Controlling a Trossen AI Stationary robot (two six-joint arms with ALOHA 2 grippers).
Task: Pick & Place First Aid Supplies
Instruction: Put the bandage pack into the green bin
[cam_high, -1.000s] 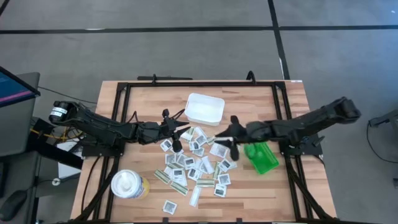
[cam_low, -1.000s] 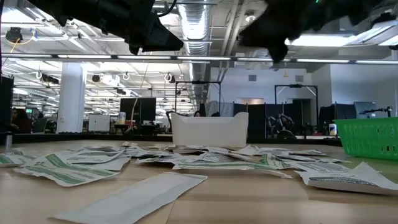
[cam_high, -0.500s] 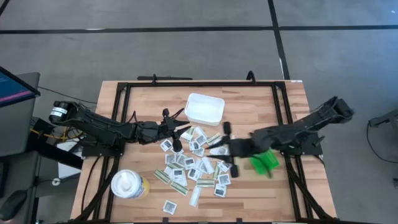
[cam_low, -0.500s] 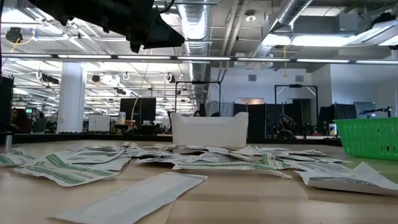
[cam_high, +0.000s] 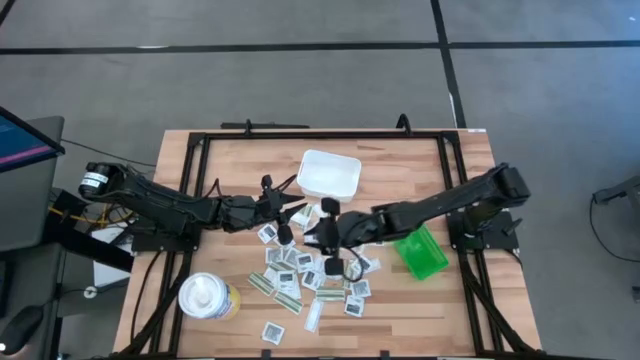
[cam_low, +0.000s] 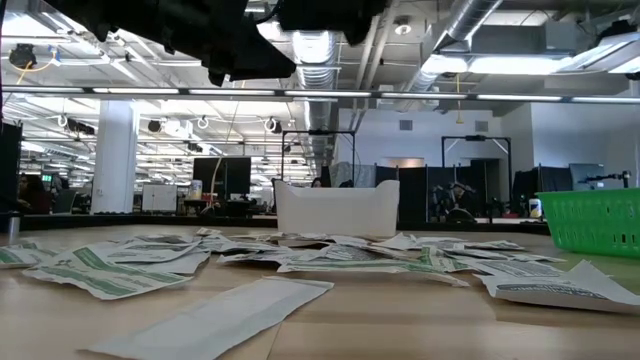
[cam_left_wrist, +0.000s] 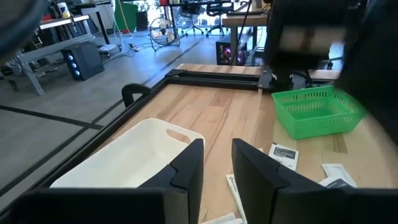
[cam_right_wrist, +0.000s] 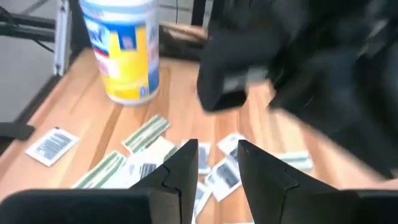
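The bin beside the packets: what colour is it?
Green bin, clearest in the left wrist view.

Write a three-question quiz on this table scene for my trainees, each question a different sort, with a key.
1. True or false: the white tray holds packets.
2. Which container stands nearest the left gripper? A) green bin B) white tray C) canister
3. Fill in: the right gripper hangs over the ____.

Key:
1. False; it looks empty in the high view.
2. B
3. packets
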